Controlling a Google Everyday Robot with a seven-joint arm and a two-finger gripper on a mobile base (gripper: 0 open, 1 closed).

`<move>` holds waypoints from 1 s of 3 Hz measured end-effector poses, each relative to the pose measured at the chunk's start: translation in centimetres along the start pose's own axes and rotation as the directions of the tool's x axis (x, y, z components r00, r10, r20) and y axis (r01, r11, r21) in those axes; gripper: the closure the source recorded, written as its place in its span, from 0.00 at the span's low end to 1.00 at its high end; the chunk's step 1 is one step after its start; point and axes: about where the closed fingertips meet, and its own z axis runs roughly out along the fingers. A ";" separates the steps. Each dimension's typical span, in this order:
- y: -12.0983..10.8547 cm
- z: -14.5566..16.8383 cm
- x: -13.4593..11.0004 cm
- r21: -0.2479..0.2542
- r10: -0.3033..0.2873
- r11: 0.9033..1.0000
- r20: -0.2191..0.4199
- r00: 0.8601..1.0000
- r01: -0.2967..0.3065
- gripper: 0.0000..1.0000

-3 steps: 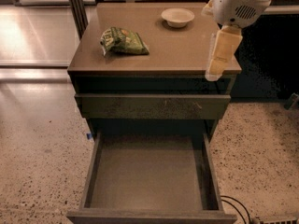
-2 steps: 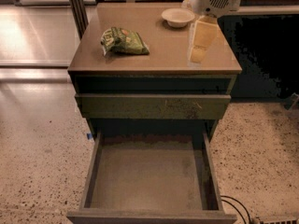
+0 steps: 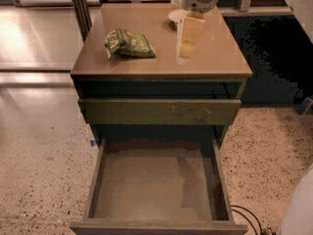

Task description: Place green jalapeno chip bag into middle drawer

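The green jalapeno chip bag (image 3: 128, 43) lies flat on the left half of the cabinet top (image 3: 220, 58). The gripper (image 3: 186, 50), cream-coloured under a white arm housing, hangs over the cabinet top to the right of the bag, about a bag's width away from it, and holds nothing. The middle drawer (image 3: 98, 180) is pulled out toward me below; its grey-brown floor is bare.
A white bowl (image 3: 174, 15) sits at the back of the cabinet top, mostly hidden behind the arm. A closed olive drawer panel (image 3: 159, 111) with scuff marks sits above the open drawer. A black cable (image 3: 247, 214) lies on the speckled floor at the lower right.
The gripper has moved left across the cabinet top, from the right edge toward the chip bag. The bag and drawer have not moved.
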 end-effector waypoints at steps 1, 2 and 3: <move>-1.6 1.2 -0.4 0.003 -0.018 1.000 0.007 1.000 0.018 0.00; -4.3 3.2 -0.5 -0.012 -0.050 0.999 -0.002 0.999 0.050 0.00; -7.3 5.5 -1.2 -0.020 -0.080 0.997 0.010 0.997 0.080 0.00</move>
